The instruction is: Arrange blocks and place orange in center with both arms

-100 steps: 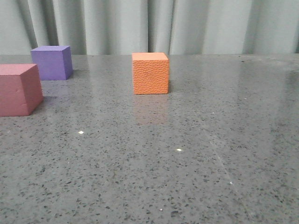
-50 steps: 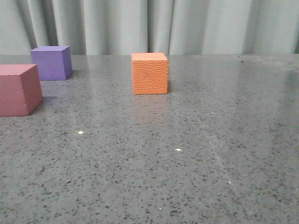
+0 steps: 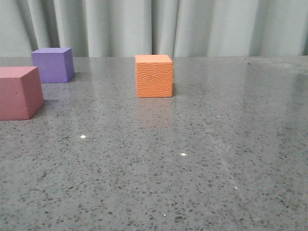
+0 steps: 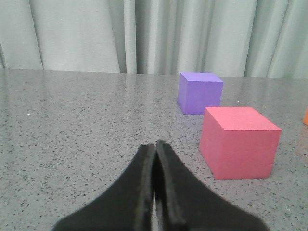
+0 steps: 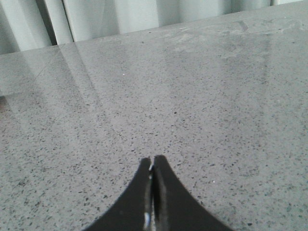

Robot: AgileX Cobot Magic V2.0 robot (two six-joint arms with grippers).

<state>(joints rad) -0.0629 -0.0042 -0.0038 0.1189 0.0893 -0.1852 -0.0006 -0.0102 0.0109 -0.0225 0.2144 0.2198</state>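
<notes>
Differing from a second ago only by a hair: sitting practically where they were in the front view, all three cubes, spacing between them staying as before. Resting upright on the table [image 3: 202, 159], every one of them.

Showing at the far left, partly cut by the frame edge, the pinkish-red cube [image 3: 18, 92]: matte foam, flat faces, soft edges. Appearing in the left wrist view too, square and dull-surfaced, just ahead and to one side of the black fingers. Standing behind it, near but apart, the purple cube [image 3: 53, 64], similar in size, smooth and matte, close to the pale pleated curtain [image 3: 202, 26]. Sitting well apart from both, near the middle of the front view, the orange cube [image 3: 154, 76], pebbled and rough on its faces, casting a faint reflection on the polished top. Peeking in as a sliver at the edge of the left wrist view.

Gleaming slightly, the table: grey speckled stone, glossy, flecked dark and light.

Pressing together with no gap, gripping nothing, the tapered black fingers of the left gripper [image 4: 154, 143]. Likewise meeting tip to tip, the right gripper [image 5: 153, 161], hovering over bare speckled stone, no cube visible in its view.
</notes>
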